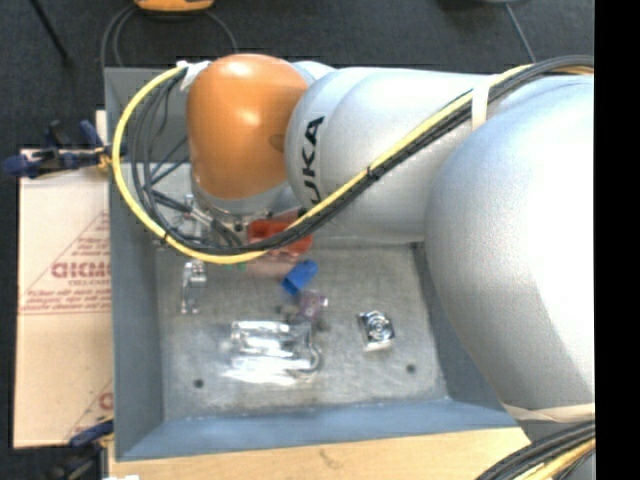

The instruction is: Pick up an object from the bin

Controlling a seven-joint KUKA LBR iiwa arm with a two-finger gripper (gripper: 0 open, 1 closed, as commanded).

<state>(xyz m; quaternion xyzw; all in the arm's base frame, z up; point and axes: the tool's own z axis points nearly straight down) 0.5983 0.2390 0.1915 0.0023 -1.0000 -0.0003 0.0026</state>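
While low over the back of the bin point(135, 368), cannot tell jaws open or shut; yet to lift blue block point(299, 277).

Bulky silver-white arm point(500, 198) with black KUKA lettering point(312, 163), glossy orange cap point(240, 123), yellow and black cables point(385, 164)

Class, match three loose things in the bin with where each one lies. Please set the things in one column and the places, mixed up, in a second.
Things:
1. blue block
2. clear plastic wrapper
3. small silver part

Places:
A. farthest right of the three
B. nearest the lower wall of the bin
C. close under the arm

Pairs: 1-C, 2-B, 3-A.
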